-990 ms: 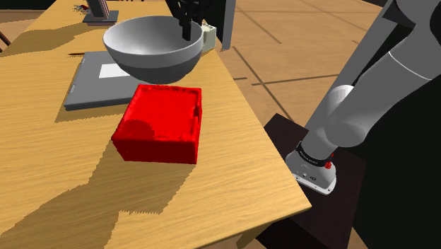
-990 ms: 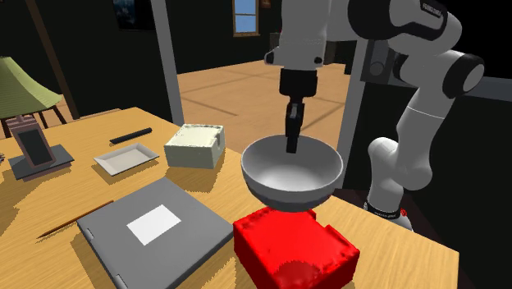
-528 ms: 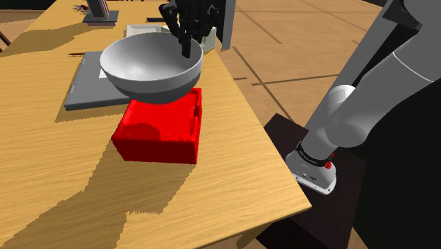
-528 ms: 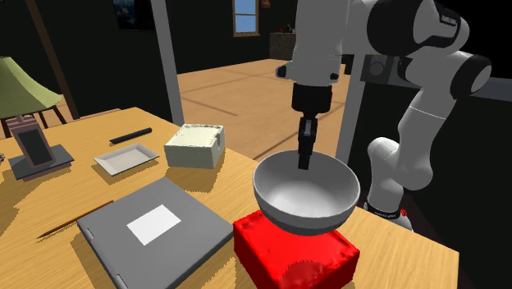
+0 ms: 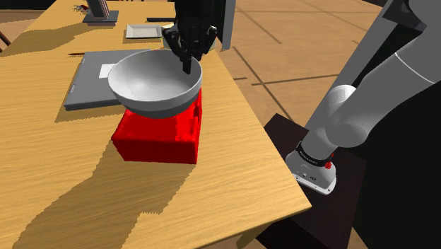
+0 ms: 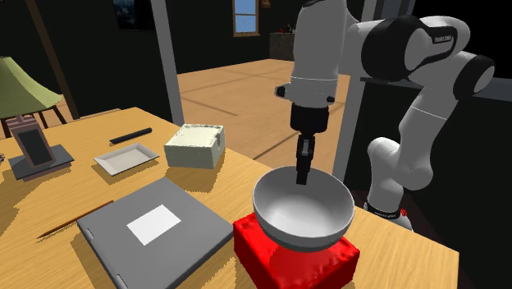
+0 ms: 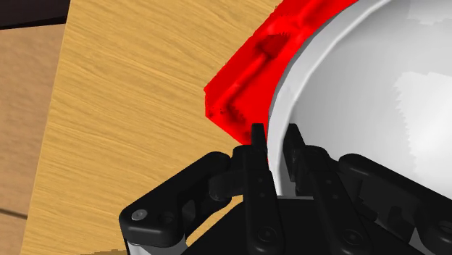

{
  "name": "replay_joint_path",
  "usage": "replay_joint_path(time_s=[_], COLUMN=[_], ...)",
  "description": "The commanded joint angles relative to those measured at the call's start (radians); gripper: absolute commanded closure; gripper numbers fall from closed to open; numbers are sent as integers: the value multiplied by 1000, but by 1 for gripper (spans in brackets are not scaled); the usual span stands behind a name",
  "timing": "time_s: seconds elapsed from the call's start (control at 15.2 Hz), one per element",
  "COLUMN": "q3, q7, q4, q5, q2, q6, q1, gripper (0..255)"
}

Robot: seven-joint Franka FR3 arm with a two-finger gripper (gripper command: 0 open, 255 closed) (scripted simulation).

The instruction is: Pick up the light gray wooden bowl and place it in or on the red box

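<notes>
Lighting is uneven. In the shoulder view the table (image 5: 233,170) is bright along its near edge and crossed by broad dark shadow bands whose borders are jagged and stair-stepped. The red box (image 5: 152,141) is shaded on top beneath the bowl (image 5: 152,81); its front wall is lit. In the second exterior view a black area lies behind, broken by 1 bright window (image 6: 244,15). In the wrist view the bowl's interior carries blocky white glare patches.

The shoulder view looks down over the table (image 5: 212,184) from beside and behind the stand (image 5: 281,129). The second exterior view stands close, facing the arm (image 6: 392,168) across the table. Both share the bowl (image 5: 152,81) and red box (image 5: 155,138), seen very near by the wrist view
</notes>
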Motion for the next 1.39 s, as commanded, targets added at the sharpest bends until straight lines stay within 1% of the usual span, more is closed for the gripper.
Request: replay_joint_path(time_s=[0.0, 0.2, 0.73, 0.79, 1.12, 1.32], q3=[1, 4, 3, 3, 3, -7], q7=[-4, -9, -9, -9, -9, -5], q4=[-37, -90, -90, -90, -90, 17], q5=[4, 8, 8, 8, 8, 1], q2=[-8, -15, -15, -15, -15, -7], q6=[31, 76, 76, 77, 76, -24], q1=[2, 4, 4, 4, 4, -2], gripper=[255, 255, 255, 0, 0, 0])
